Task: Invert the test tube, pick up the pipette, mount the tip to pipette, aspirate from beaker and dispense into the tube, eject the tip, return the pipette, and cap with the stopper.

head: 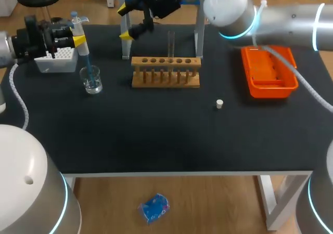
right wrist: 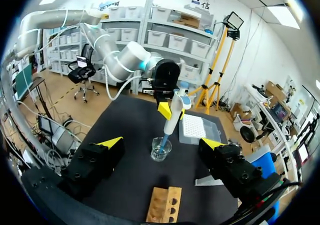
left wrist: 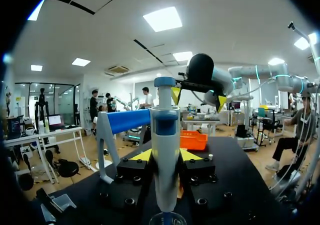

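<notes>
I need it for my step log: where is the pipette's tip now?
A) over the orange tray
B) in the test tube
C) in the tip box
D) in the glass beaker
D: the left gripper holds the pipette, and its tip reaches down into the beaker.

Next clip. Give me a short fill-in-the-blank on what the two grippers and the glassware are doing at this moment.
1. The left gripper is shut on the ____.
2. Its tip dips into the glass ____ beside the tip box.
3. The test tube stands upright in the wooden ____.
4. The right gripper is ____ and holds nothing; the stopper lies loose on the table.

Missing words: pipette; beaker; rack; open.
</notes>
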{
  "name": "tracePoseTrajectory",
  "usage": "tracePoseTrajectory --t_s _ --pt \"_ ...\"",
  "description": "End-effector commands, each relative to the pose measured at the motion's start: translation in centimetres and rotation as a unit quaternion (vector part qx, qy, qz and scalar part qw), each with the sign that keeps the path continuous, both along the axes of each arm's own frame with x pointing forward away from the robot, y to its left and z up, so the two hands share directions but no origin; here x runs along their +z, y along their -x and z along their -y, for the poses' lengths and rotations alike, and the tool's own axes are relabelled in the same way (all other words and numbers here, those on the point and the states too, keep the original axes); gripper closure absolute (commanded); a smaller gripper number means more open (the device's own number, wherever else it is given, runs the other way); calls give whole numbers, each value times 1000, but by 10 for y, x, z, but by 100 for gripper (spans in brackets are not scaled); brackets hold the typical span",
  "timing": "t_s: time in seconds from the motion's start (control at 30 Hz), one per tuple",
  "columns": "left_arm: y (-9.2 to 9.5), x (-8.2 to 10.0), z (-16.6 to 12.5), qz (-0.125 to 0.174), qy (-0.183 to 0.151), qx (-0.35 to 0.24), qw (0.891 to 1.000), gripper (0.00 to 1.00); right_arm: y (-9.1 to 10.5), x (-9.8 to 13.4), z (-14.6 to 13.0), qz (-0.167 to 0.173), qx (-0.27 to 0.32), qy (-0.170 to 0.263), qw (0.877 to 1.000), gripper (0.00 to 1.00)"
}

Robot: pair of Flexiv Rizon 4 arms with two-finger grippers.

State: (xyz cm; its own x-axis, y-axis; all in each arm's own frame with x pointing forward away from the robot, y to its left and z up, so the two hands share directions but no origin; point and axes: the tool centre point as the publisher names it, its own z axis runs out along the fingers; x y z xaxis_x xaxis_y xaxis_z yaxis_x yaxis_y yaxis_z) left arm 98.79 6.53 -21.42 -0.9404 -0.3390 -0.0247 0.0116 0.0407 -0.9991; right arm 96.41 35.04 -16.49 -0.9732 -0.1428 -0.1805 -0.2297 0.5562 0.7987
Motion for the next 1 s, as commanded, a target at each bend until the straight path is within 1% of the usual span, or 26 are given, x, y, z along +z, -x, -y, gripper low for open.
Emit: tracePoseTrajectory --t_s 0.03,0.23,0.4,0.43,0.47,0.5,0.53,0.63,0.9,0.93,1.0 --pt "0 0 -1 0 0 -1 1000 100 -8 4 -10 -33 51 54 997 0" --pt "0 0 -1 0 0 -1 1000 100 -9 10 -15 -29 58 52 997 0" --pt "0 0 -1 0 0 -1 1000 100 -7 20 -23 -28 73 41 996 0" --pt "0 0 -1 0 0 -1 1000 100 -6 22 -25 -27 74 36 996 21" --pt "0 0 -1 0 0 -1 1000 100 -6 24 -27 -27 73 31 997 57" --pt "0 0 -1 0 0 -1 1000 100 -5 26 -29 -28 77 22 996 90" --pt "0 0 -1 0 0 -1 1000 100 -4 27 -31 -29 81 15 996 100" --pt "0 0 -1 0 0 -1 1000 100 0 32 -38 -34 94 -9 995 100" --pt "0 0 -1 0 0 -1 1000 100 5 44 -53 -37 110 -30 993 100" --pt "0 0 -1 0 0 -1 1000 100 6 46 -55 -40 113 -37 992 100" --pt "0 0 -1 0 0 -1 1000 100 6 49 -60 -37 104 -41 993 100"
